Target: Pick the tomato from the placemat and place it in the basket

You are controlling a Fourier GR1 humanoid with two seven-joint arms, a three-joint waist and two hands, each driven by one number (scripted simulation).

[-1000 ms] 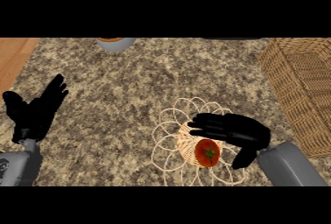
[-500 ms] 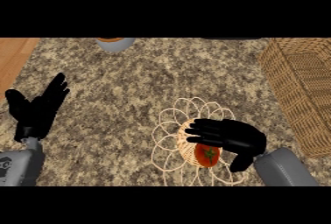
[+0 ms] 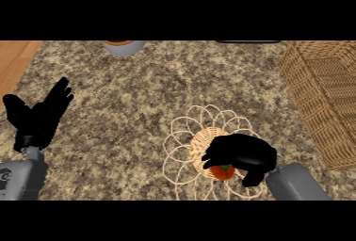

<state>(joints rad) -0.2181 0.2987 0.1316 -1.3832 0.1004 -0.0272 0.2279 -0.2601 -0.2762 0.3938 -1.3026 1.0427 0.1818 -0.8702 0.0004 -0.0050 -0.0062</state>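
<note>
A red tomato (image 3: 224, 172) with a green stem lies on the woven middle of a flower-shaped wire placemat (image 3: 188, 127) on the granite counter. My right hand (image 3: 240, 153) covers the tomato from above, fingers curled down round it, so only its lower part shows. The wicker basket (image 3: 327, 94) stands at the right edge of the counter, well apart from the hand. At the left, my left hand (image 3: 38, 117) rests open with its fingers pointing up.
A grey bowl (image 3: 125, 46) with something orange inside sits at the counter's back edge. A wooden strip (image 3: 12, 61) borders the counter at the far left. A dark object (image 3: 246, 41) shows at the back, mostly cut off.
My right hand has come down and toward me over the tomato, and its fingers have curled round it. The left hand has hardly moved.
</note>
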